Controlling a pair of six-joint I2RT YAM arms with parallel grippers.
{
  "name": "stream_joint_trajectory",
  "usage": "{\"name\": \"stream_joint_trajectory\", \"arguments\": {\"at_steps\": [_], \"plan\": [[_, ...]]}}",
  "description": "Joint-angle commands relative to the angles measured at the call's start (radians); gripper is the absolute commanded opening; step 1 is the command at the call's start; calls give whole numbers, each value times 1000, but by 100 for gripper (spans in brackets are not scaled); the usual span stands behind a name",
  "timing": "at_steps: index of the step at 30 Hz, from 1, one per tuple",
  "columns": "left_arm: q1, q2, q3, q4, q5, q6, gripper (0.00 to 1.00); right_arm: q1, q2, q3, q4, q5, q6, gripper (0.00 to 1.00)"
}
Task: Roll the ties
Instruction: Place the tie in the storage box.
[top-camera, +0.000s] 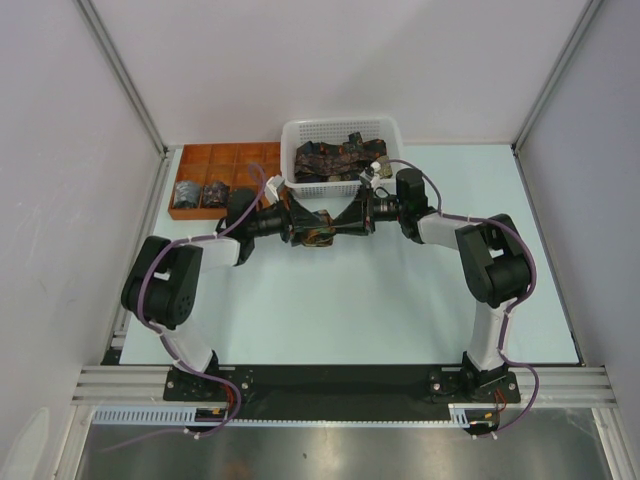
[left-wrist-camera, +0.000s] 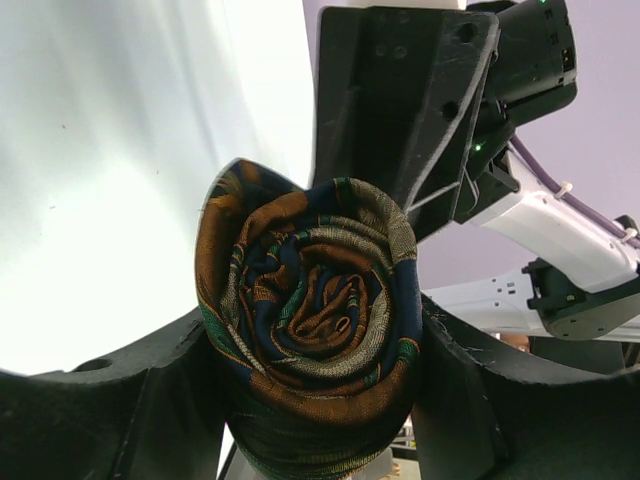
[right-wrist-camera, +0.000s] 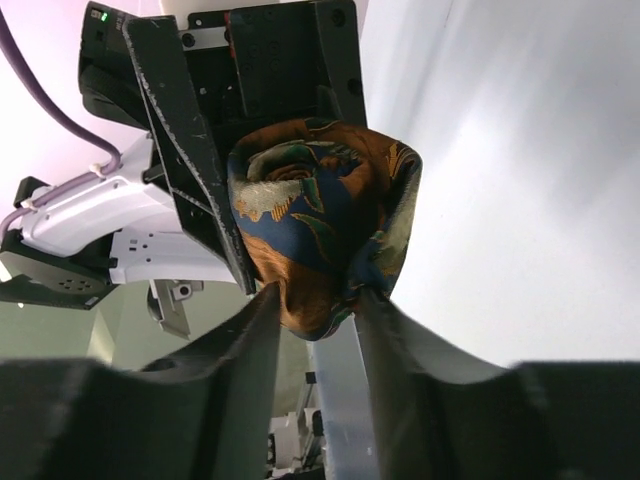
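Sitting at 10 o'clock on the pale blue-green tabletop (top-camera: 350, 310) in the top view, the orange-brown plastic compartment tray (top-camera: 240, 158) has one dark rolled tie bundle (top-camera: 187, 193) in its near-left corner cell and a 2nd bundle (top-camera: 215, 192) in the cell just at its 3 o'clock. Next over, the black-and-white left arm (top-camera: 165, 285) reaches fwd and inward. Its left gripper (top-camera: 305, 222) meets the other gripper approx. mid-table.

Between them sits the dark rolled necktie (top-camera: 320, 236), w/ orange, green and gold pattern. Can't tell from above whether it clears the table. On the left wrist cam the roll shows its spiral end to the lens: tight coils, outer edge lifting at 11 o'clock. The left fingers (left-wrist-camera: 120, 410) press its flanks at 9 and 3 o'clock, clamped on the roll.

At 12 o'clock from the roll, the white plastic mesh basket (top-camera: 390, 128) holds loose ties (top-camera: 335, 160) in a heap. The right gripper (top-camera: 342, 220) comes in from 3 o'clock. On the right wrist cam its fingers (right-wrist-camera: 235, 380) converge and pinch the roll's lower edge at 6 o'clock, w/ the other gripper's black body at 11 o'clock. The right arm (top-camera: 495, 260) folds back toward 4 o'clock.
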Motion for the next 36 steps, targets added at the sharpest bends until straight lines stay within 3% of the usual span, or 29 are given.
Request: {"name": "stream_joint_trajectory", "arguments": {"at_steps": [1,4,6,7,10,12,13,14,17,19,24,36], "plan": [[15,-65,42,-28,9,66,1,9,12,40,-25,1,-36,47],[32,-75,78,-101,9,127,0,8,9,48,-54,3,-54,64],[58,-88,108,-213,20,211,0,0,6,56,-70,4,-66,92],[69,-92,138,-251,26,241,0,-5,4,60,-91,3,-80,100],[122,-95,248,-483,26,405,0,-29,10,89,-157,3,-134,100],[162,-88,325,-696,-16,570,0,-46,20,114,-185,-2,-157,100],[173,-65,433,-789,-49,642,0,-51,24,123,-218,-3,-172,100],[184,-51,492,-959,-72,786,0,-55,29,132,-238,-8,-200,100],[233,33,701,-1196,-202,966,0,-68,35,163,-318,-13,-278,100],[282,75,814,-1278,-262,1008,0,-71,37,174,-358,-10,-301,99],[342,170,962,-1350,-369,1105,0,-72,38,171,-392,-8,-335,100],[340,310,1072,-1421,-392,1151,0,-69,53,186,-444,-2,-381,100]]}}
